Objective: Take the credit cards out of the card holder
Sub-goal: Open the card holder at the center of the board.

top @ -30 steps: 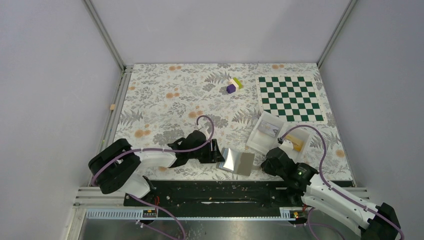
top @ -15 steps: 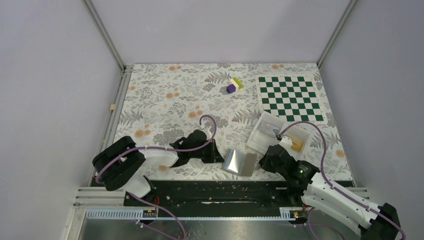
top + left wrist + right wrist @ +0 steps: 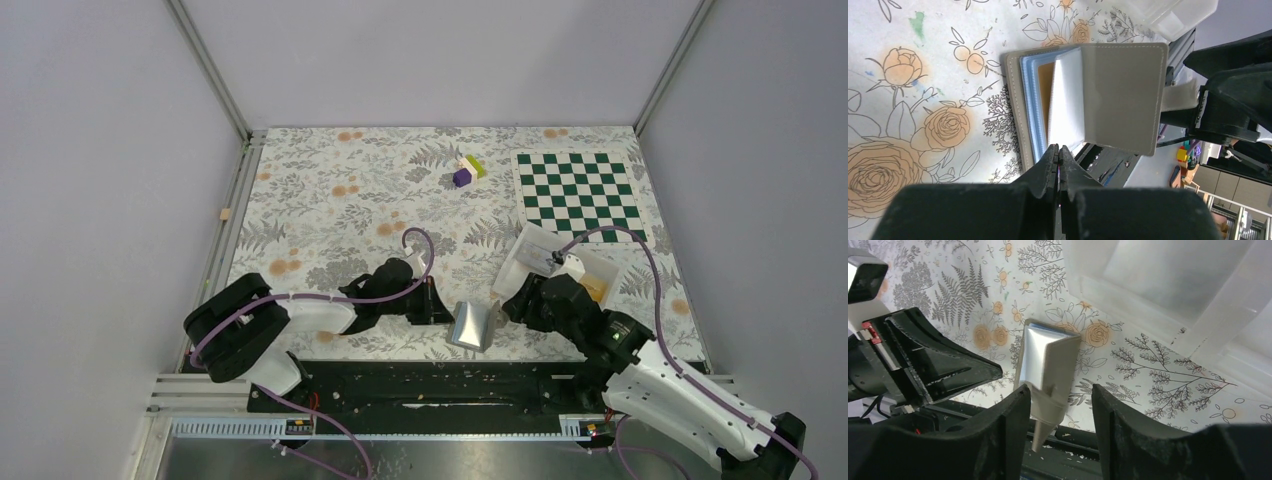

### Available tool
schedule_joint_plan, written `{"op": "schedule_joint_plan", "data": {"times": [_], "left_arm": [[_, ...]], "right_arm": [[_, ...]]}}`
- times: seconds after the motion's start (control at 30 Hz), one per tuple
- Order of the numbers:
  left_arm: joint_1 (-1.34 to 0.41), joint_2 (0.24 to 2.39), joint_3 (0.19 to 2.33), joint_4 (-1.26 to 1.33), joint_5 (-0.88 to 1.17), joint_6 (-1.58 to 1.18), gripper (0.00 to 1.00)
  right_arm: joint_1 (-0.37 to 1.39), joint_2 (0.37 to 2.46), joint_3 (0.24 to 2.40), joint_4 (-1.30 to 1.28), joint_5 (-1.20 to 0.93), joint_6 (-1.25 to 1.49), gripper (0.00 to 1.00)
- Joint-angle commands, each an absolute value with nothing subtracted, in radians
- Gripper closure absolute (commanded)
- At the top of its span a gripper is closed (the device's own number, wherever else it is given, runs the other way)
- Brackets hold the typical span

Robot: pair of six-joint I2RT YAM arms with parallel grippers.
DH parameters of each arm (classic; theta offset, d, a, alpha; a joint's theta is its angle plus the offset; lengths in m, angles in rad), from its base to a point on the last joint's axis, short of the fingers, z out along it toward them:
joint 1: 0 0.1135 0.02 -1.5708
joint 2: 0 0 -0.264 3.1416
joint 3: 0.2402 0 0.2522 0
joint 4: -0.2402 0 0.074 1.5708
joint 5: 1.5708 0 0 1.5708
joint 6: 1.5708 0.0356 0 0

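The card holder [image 3: 473,325] lies near the table's front edge, its grey cover [image 3: 1123,95] lifted half-folded over light blue inner panels [image 3: 1030,100]. A tan edge of one of the credit cards [image 3: 1044,87] shows in a pocket; the rest of it is hidden. My left gripper [image 3: 1058,150] is shut, its tips at the holder's near edge [image 3: 440,310], with nothing seen between them. My right gripper [image 3: 1060,405] is open, and the raised cover's lower corner [image 3: 1048,410] hangs between its fingers, close to the left finger [image 3: 1013,420].
A clear-white divided tray [image 3: 520,262] stands just behind my right gripper, filling the right wrist view's top right [image 3: 1168,285]. A green chessboard mat [image 3: 580,197] and small coloured blocks [image 3: 467,170] lie at the back. The black front rail [image 3: 430,380] runs just below the holder.
The left gripper has shut at the holder's left edge. The right gripper has opened and risen beside the holder. The holder's right half has risen from flat to half-folded.
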State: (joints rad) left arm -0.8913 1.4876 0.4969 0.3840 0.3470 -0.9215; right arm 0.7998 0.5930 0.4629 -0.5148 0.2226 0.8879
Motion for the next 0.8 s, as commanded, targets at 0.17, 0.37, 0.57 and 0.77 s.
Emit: {"op": "schedule_joint_plan", "data": {"times": [0.17,0.37,0.57,0.77], "left_arm": [[-0.901,1.505,0.523,0.469,0.375,-0.933,1.00],[-0.920,1.532,0.542,0.479,0.378,-0.940,0.99],[-0.958,1.526,0.580,0.473,0.369,-0.952,0.96],[-1.030,1.547,0.662,0.416,0.330,-0.941,0.95]], "right_arm": [[0.795,0.587,0.502,-0.464,0.142,0.876,0.53],[0.795,0.646,0.537,-0.464,0.128,0.875,0.35],[0.795,0.712,0.597,-0.482,0.140,0.861,0.21],[0.795,0.654,0.583,-0.491,0.142,0.873,0.23]]}}
